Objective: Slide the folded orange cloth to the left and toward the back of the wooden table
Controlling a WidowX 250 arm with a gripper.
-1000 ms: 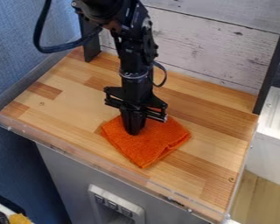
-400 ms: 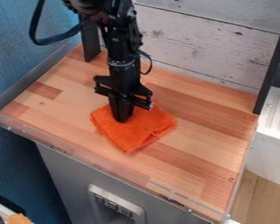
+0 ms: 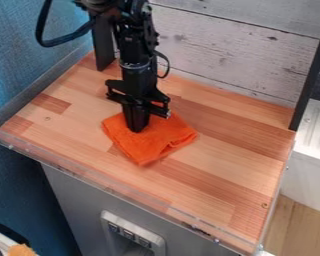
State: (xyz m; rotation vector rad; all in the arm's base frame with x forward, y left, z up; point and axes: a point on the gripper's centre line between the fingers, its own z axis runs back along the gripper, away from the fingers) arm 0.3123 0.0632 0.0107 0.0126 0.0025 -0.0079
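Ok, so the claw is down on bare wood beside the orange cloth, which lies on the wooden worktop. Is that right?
Not quite: the camera view shows the claw down on the orange cloth, not beside it. The cloth does lie on the wooden worktop.

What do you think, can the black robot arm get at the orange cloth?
Yes, it looks able to. The arm's gripper points down, its lower end right at the cloth, and nothing seems to block the way. The cloth lies on the wooden counter.

A robot arm (image 3: pixel 137 52) above a clear-edged wooden desk (image 3: pixel 229 160), backed by whitewashed planks (image 3: pixel 223 47), suggests a robotics lab.
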